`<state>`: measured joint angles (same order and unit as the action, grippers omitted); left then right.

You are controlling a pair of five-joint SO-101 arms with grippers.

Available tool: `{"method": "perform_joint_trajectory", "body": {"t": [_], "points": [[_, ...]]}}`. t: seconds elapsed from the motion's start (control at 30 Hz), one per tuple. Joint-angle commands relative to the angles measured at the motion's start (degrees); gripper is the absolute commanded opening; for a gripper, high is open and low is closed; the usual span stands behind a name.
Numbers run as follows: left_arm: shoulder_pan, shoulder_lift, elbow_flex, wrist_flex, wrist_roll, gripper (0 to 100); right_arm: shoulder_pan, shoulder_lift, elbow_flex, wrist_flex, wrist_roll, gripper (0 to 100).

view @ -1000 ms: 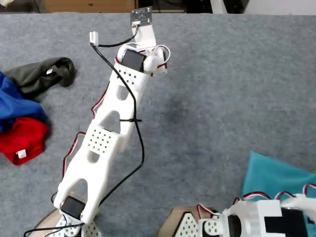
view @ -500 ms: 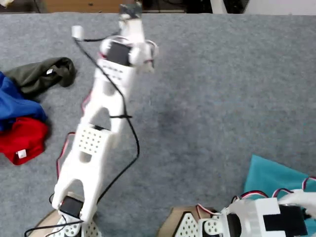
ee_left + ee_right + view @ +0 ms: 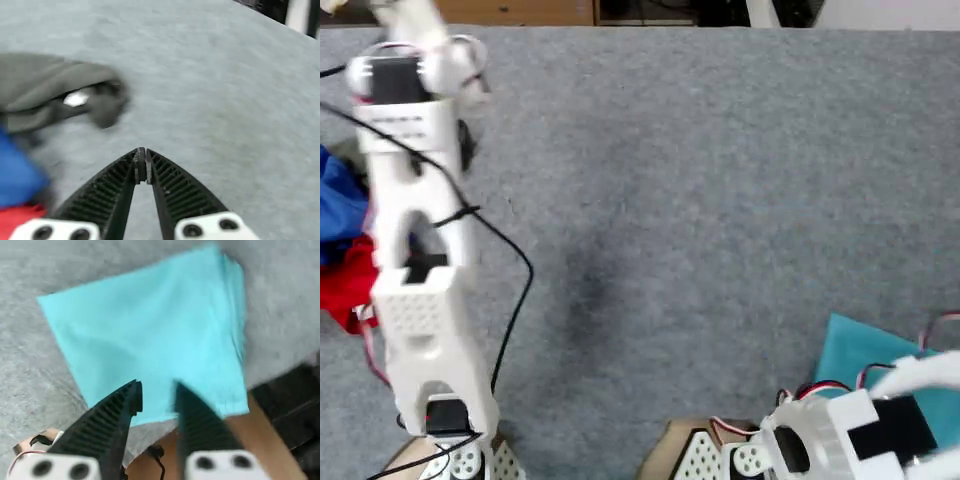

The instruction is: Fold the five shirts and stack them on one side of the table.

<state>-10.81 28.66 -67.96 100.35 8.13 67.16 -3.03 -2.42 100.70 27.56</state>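
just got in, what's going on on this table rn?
Shirt-folding run. The left gripper, shut and empty, hangs over the gray table beside a crumpled dark gray shirt. A blue shirt and a red shirt lie bunched next to it on the left side. The right gripper is open above a teal shirt that looks folded, lying flat at the near right corner. Neither arm holds anything.

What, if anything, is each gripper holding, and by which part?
Nothing. The left gripper is shut empty near the grey shirt; the right gripper is open over the teal shirt.
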Motion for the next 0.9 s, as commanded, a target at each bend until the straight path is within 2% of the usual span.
{"method": "perform_joint_trajectory", "body": {"t": [0.0,0.2,0.4,0.53,0.63,0.77,0.87], "points": [[-8.9,-12.6,12.3,0.6,0.1,2,-7.3,-4.6,-2.6,1.3,-0.7,2.3],[-27.9,-21.1,28.2,0.4,-0.4,4,-17.0,-11.1,5.9,1.0,-0.3,1.9],[-40.4,-21.1,30.2,-1.6,-1.5,24,-26.2,-19.6,12.4,1.0,-0.9,1.9],[-39.6,-16.5,37.5,-15.3,-9.0,24,-32.9,-25.4,16.0,0.9,-2.6,1.9],[-37.8,-10.0,44.6,-25.4,-11.3,24,-37.8,-29.9,18.6,-0.3,-5.7,1.9],[-37.7,-3.9,44.3,-31.0,-11.4,14,-41.8,-35.6,20.0,-0.8,-10.4,1.9],[-38.0,-2.0,40.4,-30.9,-11.3,5,-42.5,-39.1,20.0,-0.7,-12.9,1.9]]}}
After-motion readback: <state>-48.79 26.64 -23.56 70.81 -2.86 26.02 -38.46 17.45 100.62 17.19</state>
